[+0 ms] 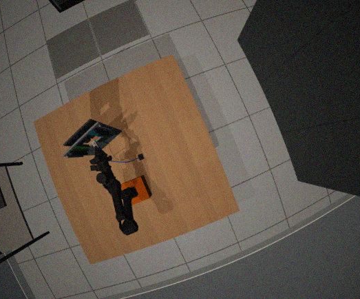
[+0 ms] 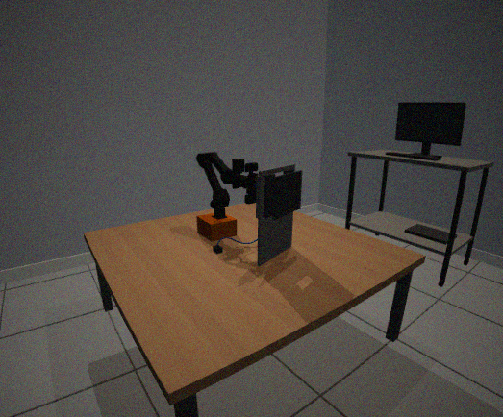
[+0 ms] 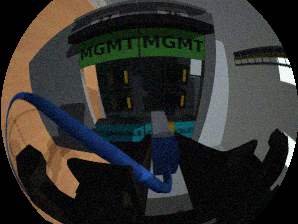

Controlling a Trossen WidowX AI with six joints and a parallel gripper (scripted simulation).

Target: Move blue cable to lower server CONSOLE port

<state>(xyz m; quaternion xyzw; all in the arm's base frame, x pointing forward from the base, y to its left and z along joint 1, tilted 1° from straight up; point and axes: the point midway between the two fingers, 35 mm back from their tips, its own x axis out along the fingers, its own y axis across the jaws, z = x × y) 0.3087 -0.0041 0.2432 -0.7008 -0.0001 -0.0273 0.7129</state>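
While the blue plug [image 3: 165, 154] sat between my fingers [image 1: 98, 152], they were pinched on its sides, one dark finger to either side of it. Its pale tip [image 3: 160, 122] pointed away from me, overlapping a teal strip [image 3: 117, 132] in the wrist view (whether it was seated in a port, I could not tell). Above it, and farther off, were two green MGMT labels [image 3: 172, 46]. The blue cable [image 1: 122, 161] [image 2: 246, 242] [image 3: 80, 127] bent away from the plug's near end, looped out to one side and ran to a small dark block [image 1: 140, 156] [image 2: 217, 249] on the worktop [image 1: 187, 165] [image 2: 189, 312]. From the exterior, the upright panel [image 2: 275, 240] hid my fingertips, and my arm [image 1: 116, 196] [image 2: 212, 175] reached toward it from above the orange block [image 1: 140, 187] [image 2: 216, 227].
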